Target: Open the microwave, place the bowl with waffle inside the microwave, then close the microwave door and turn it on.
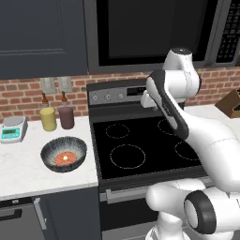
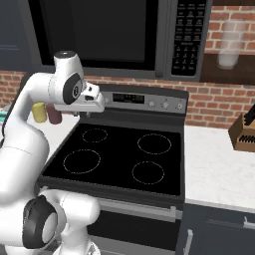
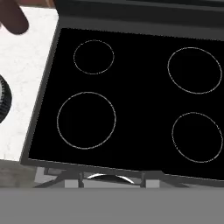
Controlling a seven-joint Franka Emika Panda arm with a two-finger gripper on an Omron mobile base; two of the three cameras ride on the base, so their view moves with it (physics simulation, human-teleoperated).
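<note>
While the bowl (image 1: 63, 153) sits on the counter (image 1: 28, 173) left of the stove (image 1: 140, 145), waffle (image 1: 65, 158) lies inside | stovetop bare | gripper's jaws: cannot tell | microwave (image 1: 154, 33) door (image 2: 99, 32) closed above.

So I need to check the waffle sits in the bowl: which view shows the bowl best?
The left base view: the whole bowl sits on the counter with the waffle inside. The hand view catches just a sliver of its rim at the left edge.
</note>
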